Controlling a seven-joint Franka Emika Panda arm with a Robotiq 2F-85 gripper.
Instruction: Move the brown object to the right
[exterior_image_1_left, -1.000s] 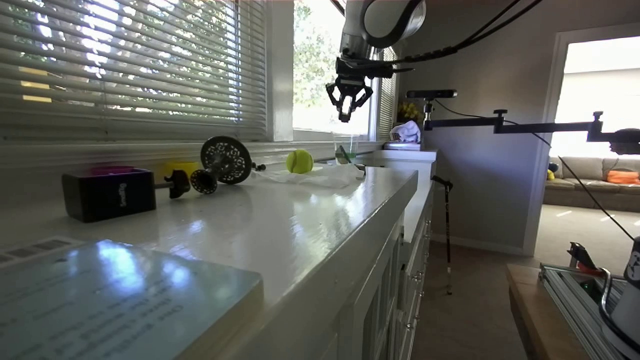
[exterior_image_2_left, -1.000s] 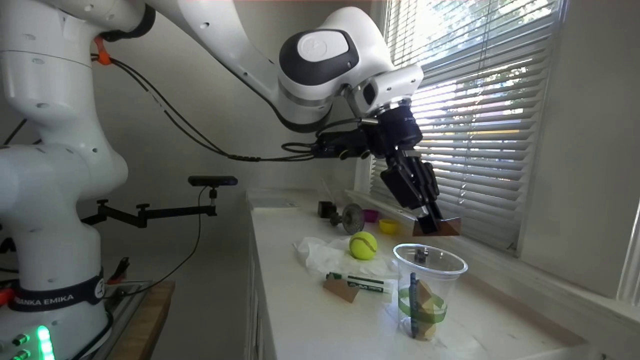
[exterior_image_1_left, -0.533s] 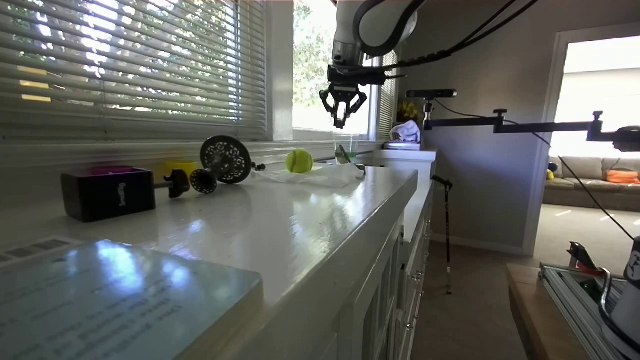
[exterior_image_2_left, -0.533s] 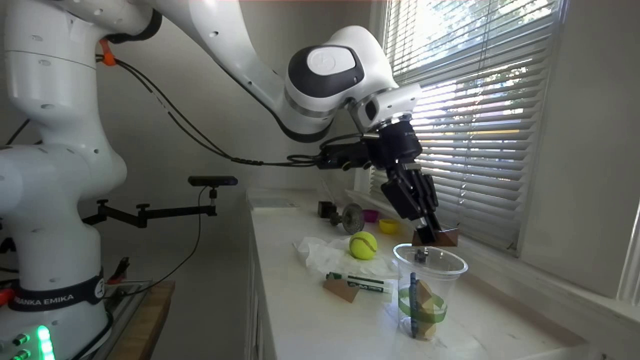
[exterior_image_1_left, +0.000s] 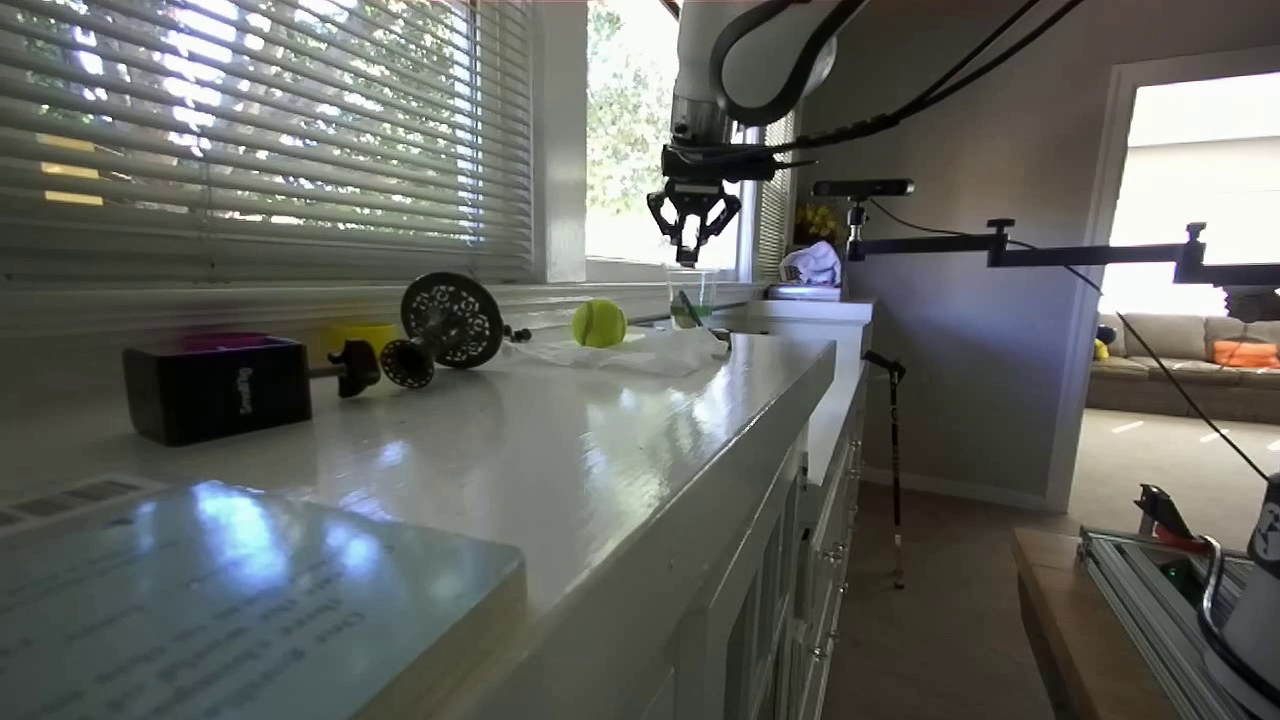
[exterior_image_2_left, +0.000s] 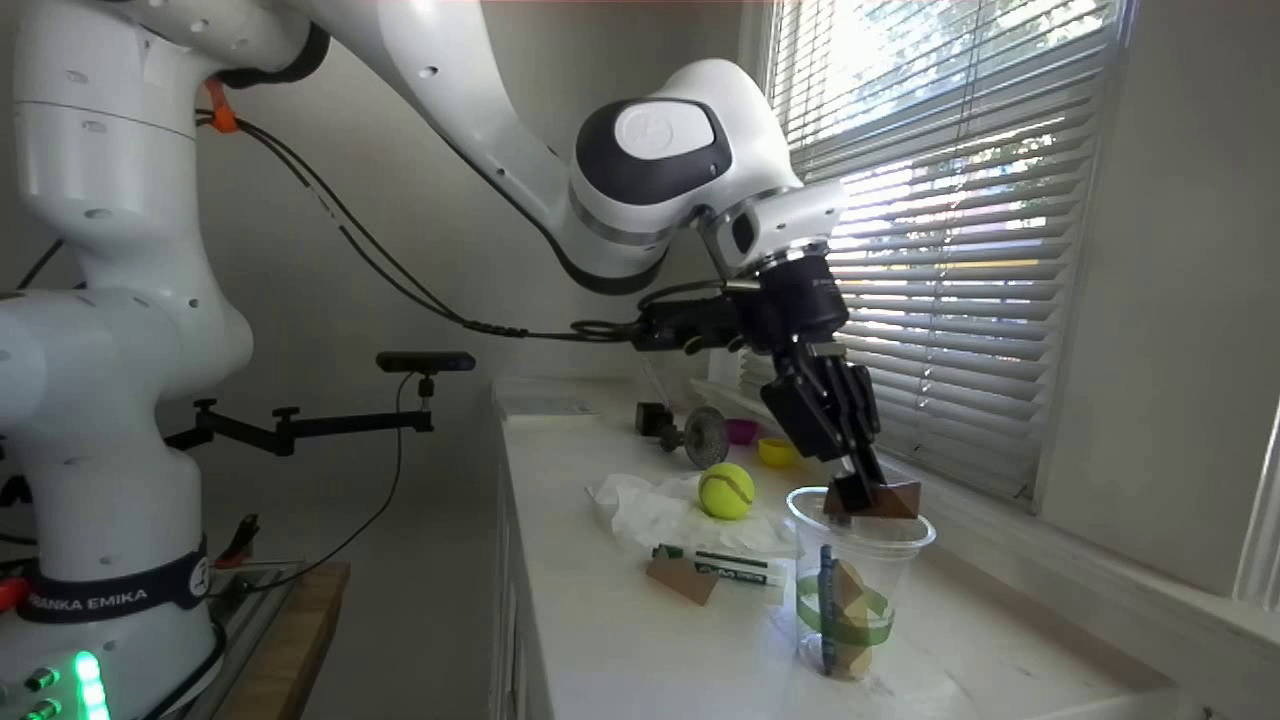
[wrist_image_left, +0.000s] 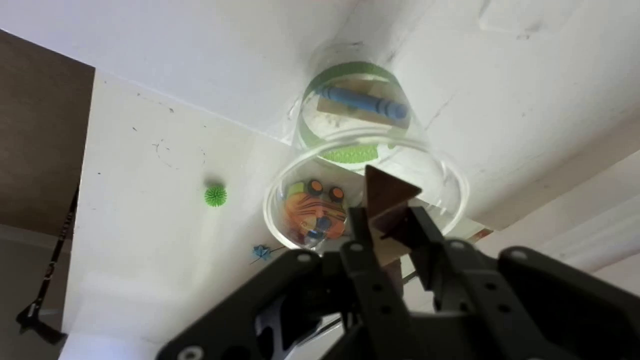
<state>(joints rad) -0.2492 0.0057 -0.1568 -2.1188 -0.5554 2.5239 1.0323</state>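
Observation:
My gripper (exterior_image_2_left: 858, 490) is shut on a brown triangular block (exterior_image_2_left: 893, 500). The block also shows between the fingertips in the wrist view (wrist_image_left: 390, 192). The gripper (exterior_image_1_left: 687, 258) and block are at about rim height of a clear plastic cup (exterior_image_2_left: 808, 545). In the wrist view the block appears over the opening of the cup (wrist_image_left: 270, 205); I cannot tell if its lower edge is inside. The cup holds a blue crayon (wrist_image_left: 362, 101), a green band (wrist_image_left: 350, 68) and a tan piece. A second flat brown piece (exterior_image_2_left: 683, 580) lies on the counter. No rounded reddish-brown lump is in view.
A marker (exterior_image_2_left: 735, 568), a tennis ball (exterior_image_2_left: 726, 490) and white paper (exterior_image_2_left: 640, 510) lie near the cup. A black box (exterior_image_1_left: 218, 390) and a metal disc piece (exterior_image_1_left: 452, 320) stand farther along. The window sill (exterior_image_2_left: 1050, 560) runs beside the cup. An orange toy (wrist_image_left: 315, 215) shows through the cup.
My gripper has come down with the brown triangular block from above the cup to about its rim. The cup and the other things on the counter have not moved.

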